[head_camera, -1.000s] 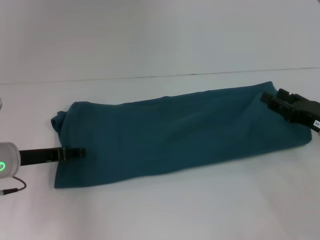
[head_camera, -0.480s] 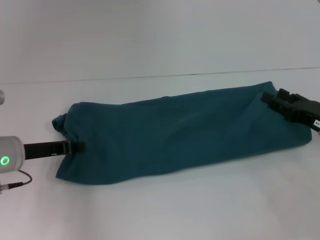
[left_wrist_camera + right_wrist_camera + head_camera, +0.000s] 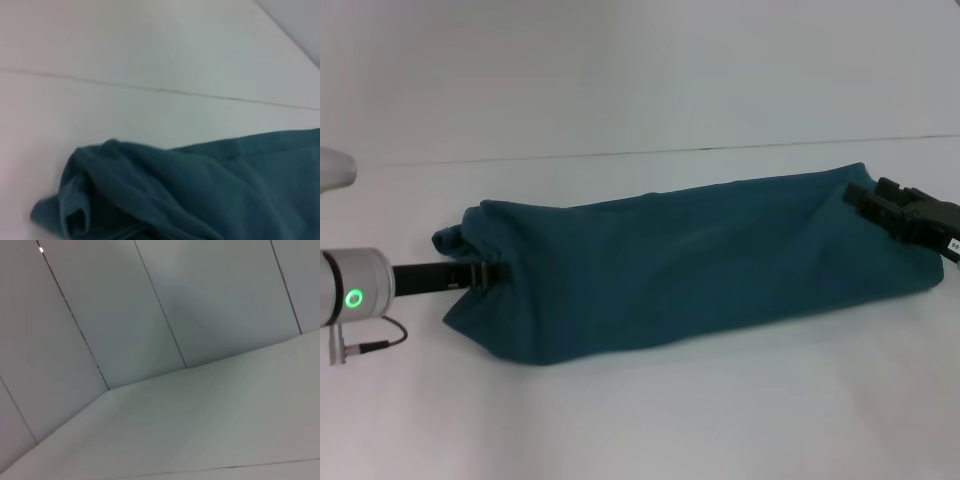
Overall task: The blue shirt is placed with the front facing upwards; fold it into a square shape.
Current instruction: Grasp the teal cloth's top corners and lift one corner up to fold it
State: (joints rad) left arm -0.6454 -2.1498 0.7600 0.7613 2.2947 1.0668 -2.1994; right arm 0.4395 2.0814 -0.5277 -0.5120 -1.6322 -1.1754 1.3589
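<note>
The blue shirt [image 3: 690, 260] lies on the white table as a long, narrow band running from left to right, with no lettering showing. My left gripper [image 3: 488, 274] is at the band's left end, shut on the cloth edge. That end is lifted and bunched. In the left wrist view the bunched end of the shirt [image 3: 150, 195] fills the lower part of the picture. My right gripper [image 3: 867, 201] hovers above the band's right end. The right wrist view shows only wall panels and table.
The white table [image 3: 720, 420] reaches all round the shirt, with a seam line [image 3: 620, 153] across it behind the shirt. A thin cable [image 3: 370, 345] hangs from my left wrist close to the table surface.
My left gripper has moved right and slightly up, dragging the shirt's left end with it. That end is now more bunched and raised. The right gripper has not moved.
</note>
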